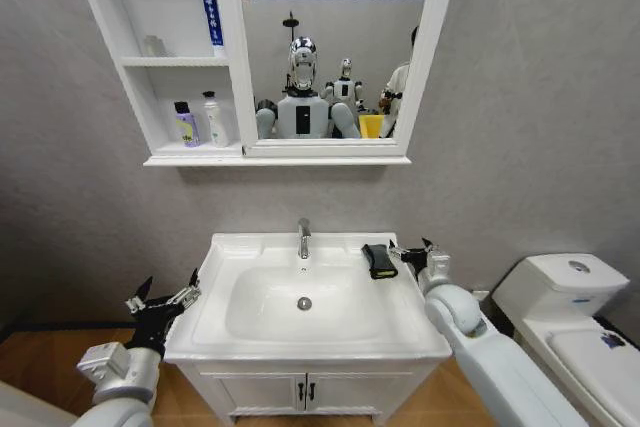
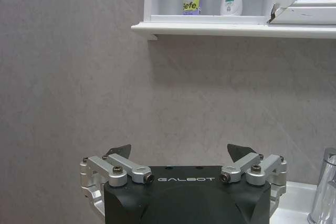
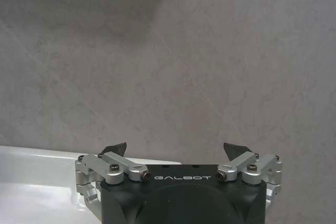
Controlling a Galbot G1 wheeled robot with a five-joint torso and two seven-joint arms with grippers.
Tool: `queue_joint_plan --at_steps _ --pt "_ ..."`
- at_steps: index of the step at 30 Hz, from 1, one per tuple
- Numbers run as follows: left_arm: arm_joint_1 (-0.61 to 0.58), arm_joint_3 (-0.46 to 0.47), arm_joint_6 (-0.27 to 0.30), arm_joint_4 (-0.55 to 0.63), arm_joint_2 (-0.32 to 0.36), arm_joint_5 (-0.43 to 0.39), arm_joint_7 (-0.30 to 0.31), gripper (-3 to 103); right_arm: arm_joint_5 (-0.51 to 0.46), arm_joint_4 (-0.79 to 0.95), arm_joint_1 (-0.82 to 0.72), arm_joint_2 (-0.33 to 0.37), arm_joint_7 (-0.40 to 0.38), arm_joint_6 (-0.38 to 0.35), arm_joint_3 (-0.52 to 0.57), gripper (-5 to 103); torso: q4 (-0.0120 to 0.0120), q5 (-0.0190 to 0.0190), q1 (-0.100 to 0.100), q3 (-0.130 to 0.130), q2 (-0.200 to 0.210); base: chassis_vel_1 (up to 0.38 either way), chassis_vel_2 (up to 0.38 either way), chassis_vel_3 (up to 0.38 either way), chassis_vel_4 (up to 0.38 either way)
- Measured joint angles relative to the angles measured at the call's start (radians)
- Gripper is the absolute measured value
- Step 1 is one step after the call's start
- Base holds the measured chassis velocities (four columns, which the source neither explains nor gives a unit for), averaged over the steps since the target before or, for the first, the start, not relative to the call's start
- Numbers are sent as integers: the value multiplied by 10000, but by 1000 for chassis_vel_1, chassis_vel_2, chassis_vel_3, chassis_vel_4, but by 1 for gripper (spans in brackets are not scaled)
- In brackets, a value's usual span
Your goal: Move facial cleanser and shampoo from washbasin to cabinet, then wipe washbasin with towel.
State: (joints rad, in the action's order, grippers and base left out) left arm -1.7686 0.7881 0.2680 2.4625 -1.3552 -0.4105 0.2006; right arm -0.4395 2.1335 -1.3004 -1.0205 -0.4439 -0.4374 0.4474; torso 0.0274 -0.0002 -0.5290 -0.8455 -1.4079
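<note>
A white washbasin [image 1: 400,319] with an oval bowl and a chrome tap [image 1: 304,238] sits at the centre of the head view, mounted above a two-door vanity [image 1: 310,390]. A small folded black towel [image 1: 379,260] with a yellow edge lies on the basin's rim to the right of the tap, toward the back. The right gripper [image 1: 411,251] hangs just beside the towel at the basin's right rear corner, its fingers spread wide and holding nothing; the right wrist view shows the same wide gap between the right gripper's [image 3: 177,150] dark fingertips [image 3: 114,148], facing the grey wall [image 3: 168,66]. The left gripper [image 1: 165,293] hovers at the lower left of the frame, off the basin's left edge, likewise wide open and empty, as the left wrist view confirms with the left gripper's [image 2: 181,151] spread tips. In the upper left, the wall-hung cabinet [image 1: 110,7] with its tall mirror [image 1: 330,47] carries two bottles on its lowest open shelf: a purple one [image 1: 186,124] with a black cap and, just beside it to the right, a white one [image 1: 214,120]. A white toilet [image 1: 565,307] stands at the lower right.
</note>
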Motion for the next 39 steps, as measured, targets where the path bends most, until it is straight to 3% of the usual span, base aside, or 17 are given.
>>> queue_joint_plan --at_steps 2,3,6,7,11,26,39 --pt "0 -1 1 0 0 0 0 100 1229 911 -1377 -1167 31 142 182 100 5 5 0 1 0 0 0 0 0" --pt "0 -1 1 0 0 0 0 100 1229 911 -1377 -1167 31 142 182 100 5 5 0 1 0 0 0 0 0" --pt "-1 0 1 0 0 0 -1 100 3097 1680 -3308 -2671 352 586 -26 100 9 2 2 2 -1 0 0 0 0" --pt "-1 0 1 0 0 0 -1 100 3097 1680 -3308 -2671 352 586 -26 100 9 2 2 2 -1 0 0 0 0" --pt "0 0 0 0 0 0 -2 100 4605 1996 -4427 -3383 751 1097 -419 100 1 1 2 1 -1 0 0 0 0" --pt "1 0 0 0 1 0 -1 100 4321 2562 -4560 -3010 754 876 -410 100 5 3 -5 -2 3 23 -35 -33 33" --pt "0 0 -1 0 0 0 -2 100 4207 2663 -4615 -2902 710 863 -563 100 2 6 -1 -2 3 230 -219 -218 223"
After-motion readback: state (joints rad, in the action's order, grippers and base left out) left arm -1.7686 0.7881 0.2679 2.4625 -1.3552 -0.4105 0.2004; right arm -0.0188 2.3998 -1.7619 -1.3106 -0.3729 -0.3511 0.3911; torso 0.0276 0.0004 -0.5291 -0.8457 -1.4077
